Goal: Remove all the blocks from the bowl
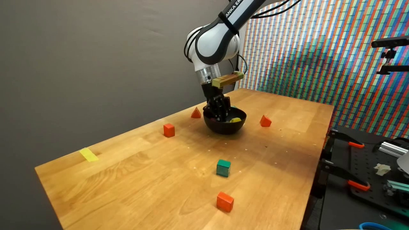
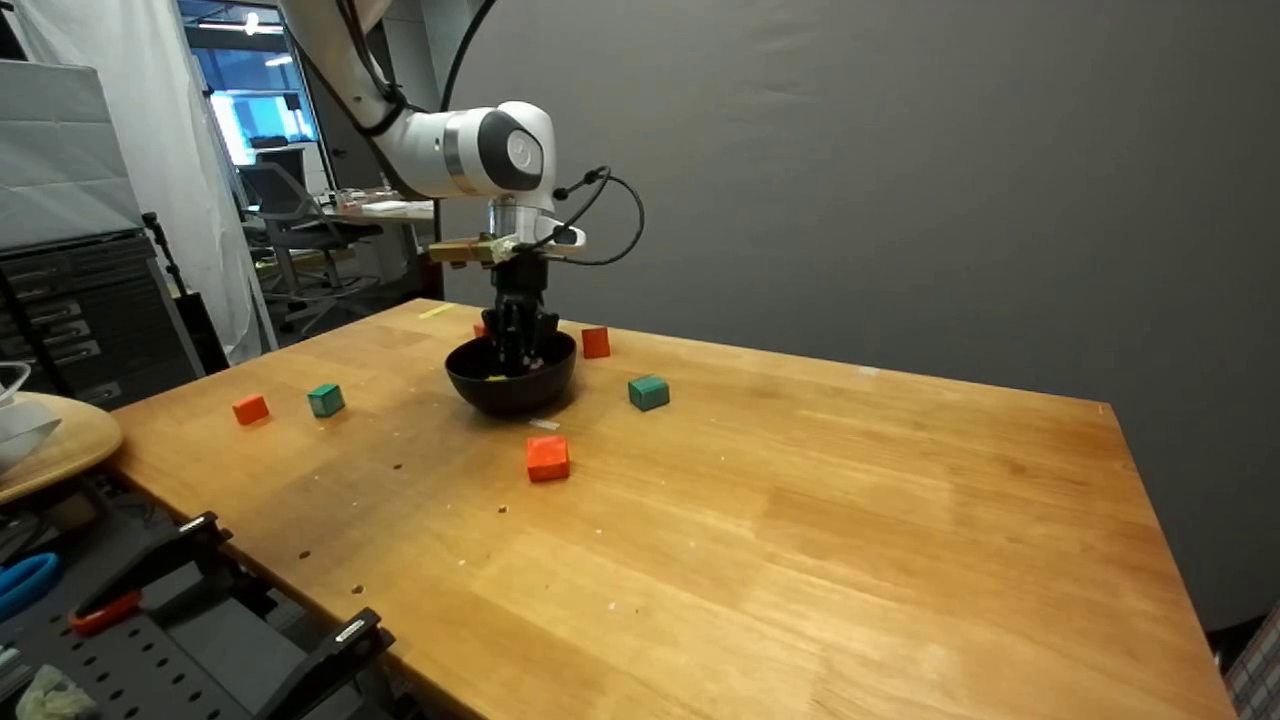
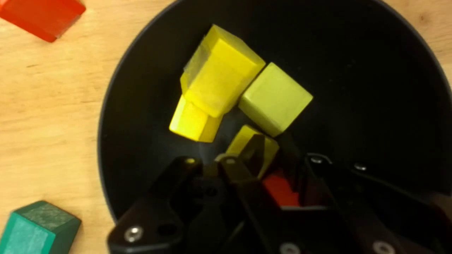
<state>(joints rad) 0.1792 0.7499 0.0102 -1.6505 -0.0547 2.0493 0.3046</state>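
Firstly, at the near end of a wooden table point(image 1: 127, 191) in an exterior view: orange-red block point(image 1: 225, 202), one, well apart from the bowl. Next beyond: green block point(image 1: 223, 168), one, standing apart. By the left edge: yellow tape strip point(image 1: 89, 154), flat on the wood. Farther along that edge: second orange-red block point(image 1: 169, 130). Then the bowl point(image 1: 225, 128): black, round, upright on the table, holding several blocks. Contents, as the wrist view gives them: upper yellow block point(image 3: 226, 72), tilted, overlapping lower yellow block point(image 3: 192, 118); greenish-yellow block point(image 3: 277, 100), just beside; dim yellow block point(image 3: 241, 139), partly covered by a dark shape; red block point(image 3: 282, 188), mostly hidden. Gripper point(image 1: 221, 118), one, black: pointing down, fingertips inside the bowl, jaws drawn close together; the red block shows among the dark fingers, though whether it is clasped cannot be told. Outside the bowl, apart from it, in an exterior view: third orange-red block point(image 1: 265, 121), to the right; fourth orange-red block point(image 1: 196, 113), to the left, triangular in outline. Also near the bowl, not touching: second green block point(image 2: 649, 392). Above: arm point(image 1: 211, 44), white and black. Rearmost: multicoloured backdrop point(image 1: 287, 64); grey wall point(image 1: 96, 64).
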